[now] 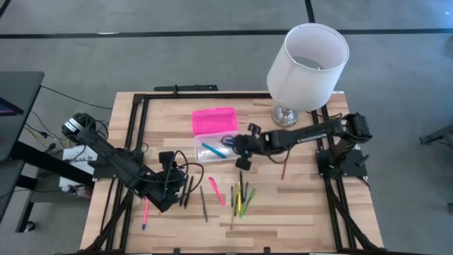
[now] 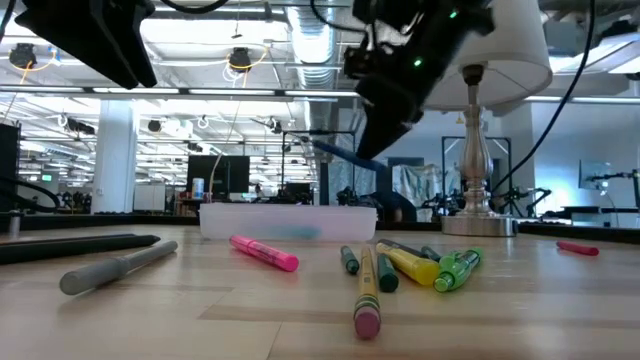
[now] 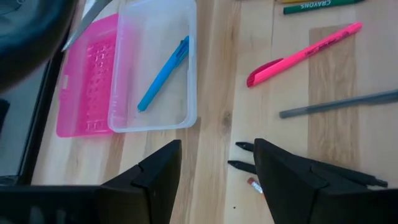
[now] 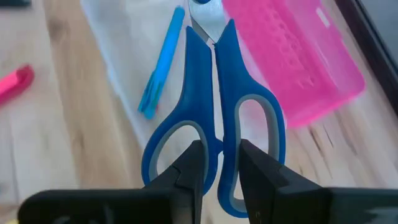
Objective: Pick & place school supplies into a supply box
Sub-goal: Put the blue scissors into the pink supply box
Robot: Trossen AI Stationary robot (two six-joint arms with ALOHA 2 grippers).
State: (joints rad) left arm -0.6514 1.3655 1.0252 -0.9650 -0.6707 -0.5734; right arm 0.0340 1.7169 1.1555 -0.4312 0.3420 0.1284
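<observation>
Right fingers point(image 4: 186, 171): pinched the blue scissors point(image 4: 214, 112) at the handles, blades pointing toward the box.
Left fingers point(image 3: 280, 174): stood spread, nothing between them.
Right gripper point(image 1: 241, 145): hung over the box's 3 o'clock edge.
Left gripper point(image 1: 170, 185): high above the table, at 7 o'clock from the box.
Supply box point(image 1: 205, 152): clear base held one blue pen point(image 1: 212, 151); pink lid point(image 1: 214, 120) lay open at its 12 o'clock side.
Loose supplies: pink marker point(image 1: 216, 191), green crayons point(image 1: 246, 200) and grey pencil point(image 1: 203, 204) lay at 6 o'clock from the box.

The blue-handled metal scissors point(image 4: 214, 124) run past the picture's edge ahead of the right gripper point(image 4: 219, 163), hiding their blade tips.
</observation>
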